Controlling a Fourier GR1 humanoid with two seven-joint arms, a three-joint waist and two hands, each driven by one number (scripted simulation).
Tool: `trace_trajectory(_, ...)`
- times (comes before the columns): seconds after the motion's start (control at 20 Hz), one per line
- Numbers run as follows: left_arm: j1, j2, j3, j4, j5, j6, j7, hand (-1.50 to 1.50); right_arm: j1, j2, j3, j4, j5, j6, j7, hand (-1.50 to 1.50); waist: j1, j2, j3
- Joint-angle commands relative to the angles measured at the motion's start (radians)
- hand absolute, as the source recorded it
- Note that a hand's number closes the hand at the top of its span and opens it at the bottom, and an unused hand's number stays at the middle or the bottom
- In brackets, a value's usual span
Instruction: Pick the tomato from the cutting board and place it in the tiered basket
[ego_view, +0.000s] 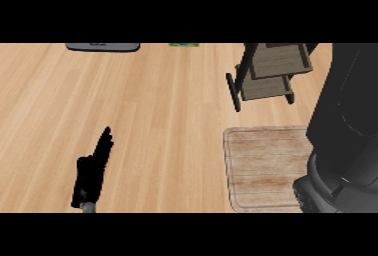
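— Where is the board?
— The board (266, 167) lies flat at the near right. It is a pale, weathered wooden rectangle with rounded corners and a lighter rim. Its long side runs from near to far, and its right part is hidden.
— And the basket?
— The basket (269, 70) stands upright at the far right, beyond the board and apart from it. It has a dark frame and two grey-brown wooden trays, the upper one larger and set farther back.
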Motion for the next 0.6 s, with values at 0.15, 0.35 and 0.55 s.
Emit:
trace_trajectory(0.15, 0.034, 0.014, 0.008, -0.009, 0.015, -0.033, -0.033, 0.0, -0.204, -0.026, -0.172, 0.245, 0.04, 0.047, 0.156, 1.5, 0.002, 0.009, 0.003)
trace_trajectory(0.35, -0.001, 0.006, 0.014, -0.015, -0.003, -0.001, 0.01, 0.0, -0.221, -0.087, -0.274, 0.386, 0.006, -0.022, 0.071, 1.5, -0.004, 0.013, 0.004)
trace_trajectory(0.55, 0.04, -0.009, 0.0, -0.009, -0.006, -0.008, -0.027, 0.0, -0.173, -0.064, -0.326, 0.447, 0.001, -0.1, 0.073, 1.5, -0.007, 0.013, 0.004)
